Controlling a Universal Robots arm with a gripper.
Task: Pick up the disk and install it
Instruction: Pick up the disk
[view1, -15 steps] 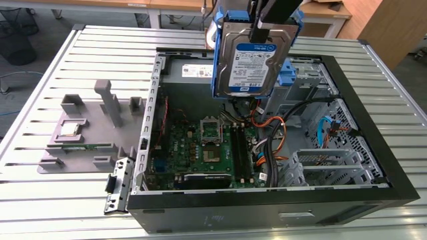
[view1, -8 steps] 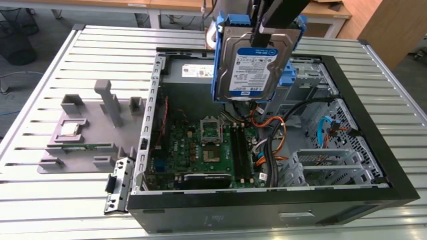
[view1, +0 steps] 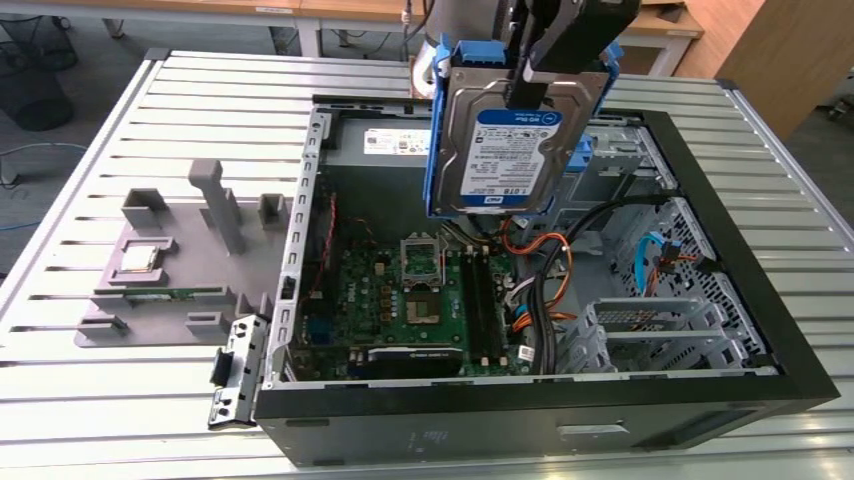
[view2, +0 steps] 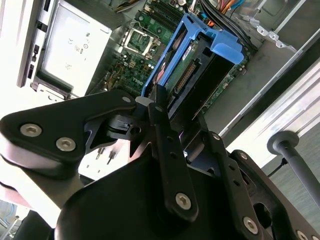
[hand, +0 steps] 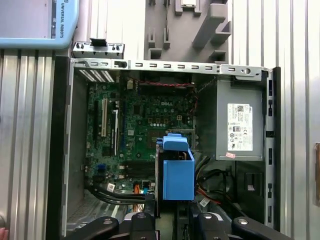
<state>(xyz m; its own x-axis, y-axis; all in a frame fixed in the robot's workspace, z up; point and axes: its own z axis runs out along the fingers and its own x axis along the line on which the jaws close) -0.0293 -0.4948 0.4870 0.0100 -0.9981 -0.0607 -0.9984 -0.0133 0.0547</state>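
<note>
One disk (view1: 505, 140), silver-faced with a blue-and-white label and a blue plastic carrier frame around its edges, hangs on end in the robot's hand (view1: 539, 72) above an open computer case (view1: 755, 330) lying on its side on a slatted metal counter (view1: 160, 120). The hand pinches the disk at its upper end, one black finger (view1: 530, 85) lying down over the labelled face in the exterior view. In the second wrist view the blue frame (view2: 200, 47) juts out from between the dark fingers. Seen from above in the first wrist view, the disk (hand: 177, 175) is over the inside of the case, beside the green motherboard (hand: 145, 120) and near the grey power supply (hand: 240, 125) with its white label. Orange and black cables (view1: 550, 255) run through the case just below the disk's lower edge. A grey fixture (view1: 174, 262) sits on the counter at the exterior view's left, apart from the case.
</note>
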